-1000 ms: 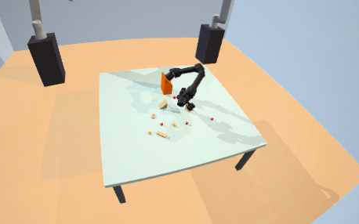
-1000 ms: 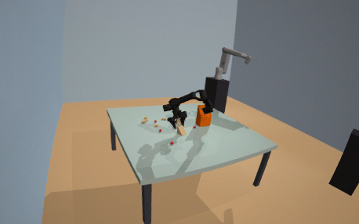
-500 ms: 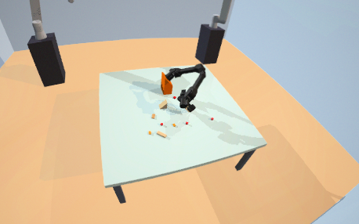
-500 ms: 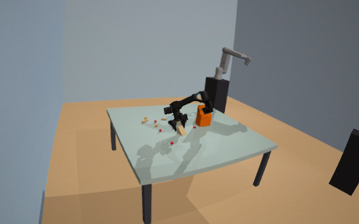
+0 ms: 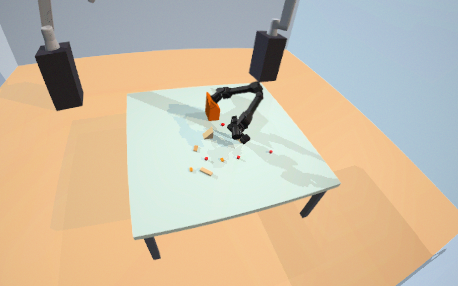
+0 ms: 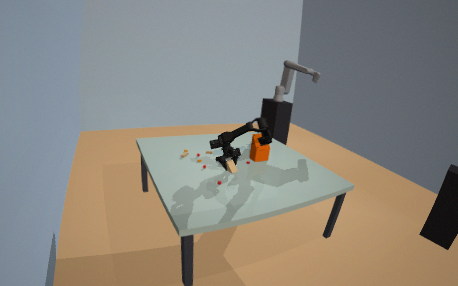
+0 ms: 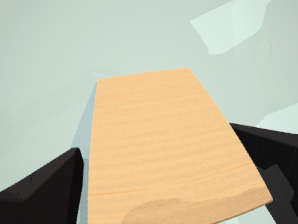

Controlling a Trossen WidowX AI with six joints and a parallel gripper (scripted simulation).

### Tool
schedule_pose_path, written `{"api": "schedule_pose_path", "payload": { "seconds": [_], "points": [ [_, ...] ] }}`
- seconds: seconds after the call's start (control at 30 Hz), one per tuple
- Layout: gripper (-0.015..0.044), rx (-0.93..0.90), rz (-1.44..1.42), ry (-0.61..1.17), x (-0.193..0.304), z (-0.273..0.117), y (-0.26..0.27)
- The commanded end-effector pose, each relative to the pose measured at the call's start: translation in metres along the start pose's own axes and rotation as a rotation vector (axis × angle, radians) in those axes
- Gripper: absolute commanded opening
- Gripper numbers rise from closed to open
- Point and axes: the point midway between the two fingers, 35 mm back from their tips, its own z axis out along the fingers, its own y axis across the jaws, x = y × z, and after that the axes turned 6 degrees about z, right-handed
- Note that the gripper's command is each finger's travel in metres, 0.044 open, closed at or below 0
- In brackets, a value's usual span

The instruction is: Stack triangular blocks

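One wooden triangular block [image 6: 231, 167] [image 7: 150, 145] lies on the table; the arm mostly hides it in the top view. My gripper [image 6: 228, 161] [image 7: 154, 144] is open and low over it, with one finger on each side. In the wrist view a gap shows between the left finger and the block, while the right finger is close to its edge. The block's underside is hidden. The other triangular block [image 5: 208, 133] stands on the table between the gripper and the orange holder, its sloped side showing; the arm hides it in the exterior view.
The orange box-like object [image 5: 212, 109] [image 6: 260, 150] stands near the arm's base. Several small red cubes, small orange pieces and a wooden bar [image 5: 206, 171] [image 6: 184, 155] lie about the table [image 5: 165, 200] [image 6: 295, 195]. One red cube [image 5: 222, 124] [image 6: 248, 162] lies near the standing block.
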Motion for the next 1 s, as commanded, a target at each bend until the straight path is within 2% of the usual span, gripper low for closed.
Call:
{"api": "schedule_pose_path", "payload": {
  "seconds": [0.0,0.07,0.33,0.6,0.97],
  "points": [
    [0.0309,0.004,-0.002,-0.003,-0.0030,0.0001,-0.0004],
    [0.0256,0.004,-0.002,-0.003,-0.0030,0.0001,-0.0004],
    [0.0203,0.004,-0.002,-0.003,-0.0030,0.0001,-0.0004],
    [0.0000,0.002,-0.002,-0.001,-0.0026,-0.0021,0.0005],
    [0.0000,0.001,0.000,0.013,-0.0035,-0.0019,0.0009]
  ]
}}
